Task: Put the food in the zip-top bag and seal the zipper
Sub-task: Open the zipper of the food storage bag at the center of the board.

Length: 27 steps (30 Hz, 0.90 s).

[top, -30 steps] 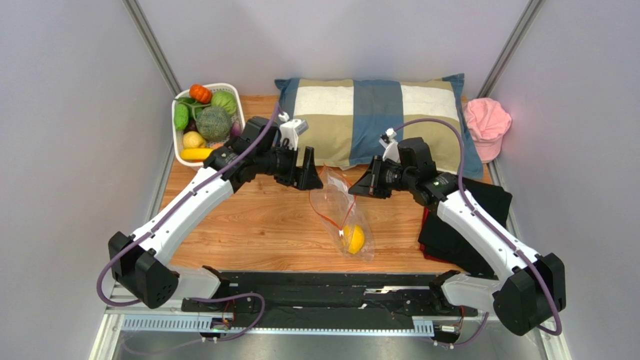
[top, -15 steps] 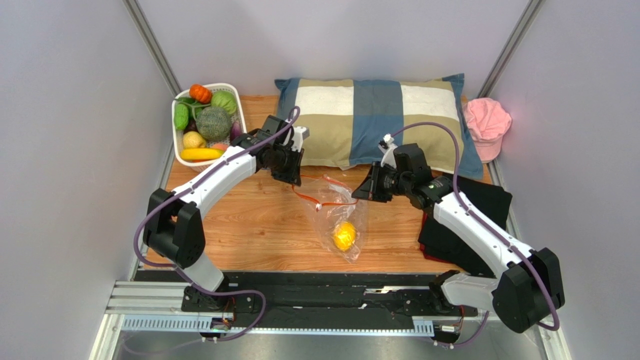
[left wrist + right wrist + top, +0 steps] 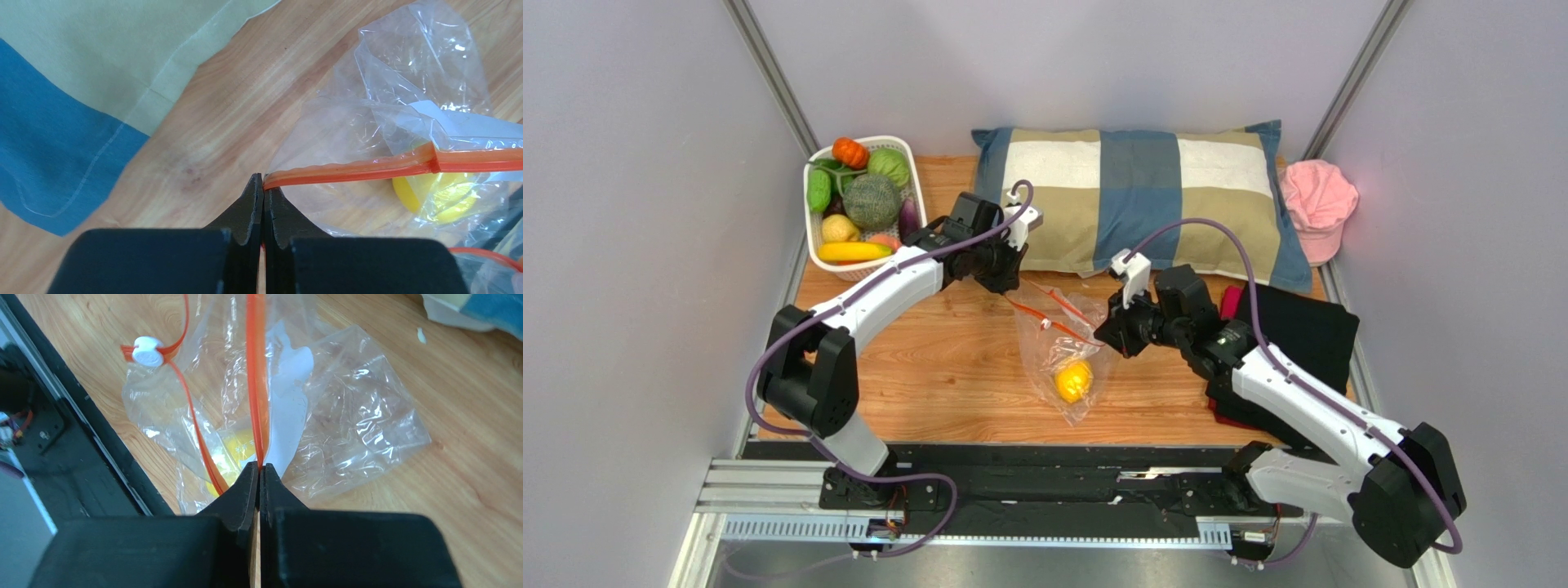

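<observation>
Top external: lemon (image 3: 1074, 381) inside zip-top bag (image 3: 1052, 347).

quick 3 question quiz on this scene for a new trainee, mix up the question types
1. True or false: the lemon is inside the zip-top bag.
2. What is the left gripper shut on? A) a pillow corner B) the zipper C) a banana
3. Fill in: the other food sits in a white ____ at the far left corner of the table.

Key: 1. true 2. B 3. basket
</observation>
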{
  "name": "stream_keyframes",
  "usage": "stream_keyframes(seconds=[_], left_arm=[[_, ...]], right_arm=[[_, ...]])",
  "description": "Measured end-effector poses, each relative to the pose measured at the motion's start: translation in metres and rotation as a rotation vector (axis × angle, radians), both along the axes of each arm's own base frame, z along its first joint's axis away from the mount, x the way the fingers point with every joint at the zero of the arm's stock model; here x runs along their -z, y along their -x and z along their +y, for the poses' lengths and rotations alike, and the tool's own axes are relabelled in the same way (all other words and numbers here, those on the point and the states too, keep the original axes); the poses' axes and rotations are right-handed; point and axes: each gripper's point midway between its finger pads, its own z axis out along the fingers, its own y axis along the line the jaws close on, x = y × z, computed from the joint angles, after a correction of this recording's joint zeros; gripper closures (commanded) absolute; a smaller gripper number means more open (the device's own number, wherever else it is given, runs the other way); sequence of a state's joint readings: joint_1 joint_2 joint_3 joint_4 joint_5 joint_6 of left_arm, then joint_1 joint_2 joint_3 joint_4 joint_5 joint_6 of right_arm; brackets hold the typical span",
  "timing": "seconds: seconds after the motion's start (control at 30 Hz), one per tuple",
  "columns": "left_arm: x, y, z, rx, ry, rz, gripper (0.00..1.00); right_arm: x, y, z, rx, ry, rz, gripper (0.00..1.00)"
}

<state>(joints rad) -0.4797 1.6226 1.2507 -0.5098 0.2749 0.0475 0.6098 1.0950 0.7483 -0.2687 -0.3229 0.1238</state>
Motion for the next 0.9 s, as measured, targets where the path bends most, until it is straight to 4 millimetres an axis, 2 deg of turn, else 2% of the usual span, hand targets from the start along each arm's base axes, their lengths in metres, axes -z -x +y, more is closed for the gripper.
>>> stream_keyframes(seconds=[0.17,0.33,0.63,0.7,0.77,0.8,0.87,0.9], left_arm=[[-0.003,-0.012,0.002,0.078,-0.04,-0.098,1.0],[0.001,-0.013,0.002,0.135,-0.064,-0.134,1.0],[0.01,-0.001,-0.006,0.212,-0.057,-0.097,1.0],[0.013,0.003,-0.005,0.219,-0.061,-0.076,1.0],[0.014,0.004,-0.004,0.217,-0.063,-0.072,0.92],[0.013,0.004,-0.004,0.216,-0.063,-0.073,0.81],[0.012,0.002,-0.001,0.203,-0.062,-0.075,0.67],[0.01,0.001,0.001,0.191,-0.06,-0.076,0.53]], right_arm=[[0.003,0.002,0.008,-0.093,0.053,-0.141,1.0],[0.003,0.006,0.009,-0.174,0.101,-0.298,1.0],[0.003,0.044,0.02,-0.426,0.183,-0.61,1.0],[0.004,0.047,0.021,-0.448,0.196,-0.633,1.0],[0.006,0.045,0.021,-0.437,0.21,-0.624,1.0],[0.009,0.044,0.021,-0.424,0.221,-0.601,1.0],[0.011,0.038,0.021,-0.387,0.244,-0.542,1.0],[0.011,0.035,0.022,-0.362,0.247,-0.509,1.0]])
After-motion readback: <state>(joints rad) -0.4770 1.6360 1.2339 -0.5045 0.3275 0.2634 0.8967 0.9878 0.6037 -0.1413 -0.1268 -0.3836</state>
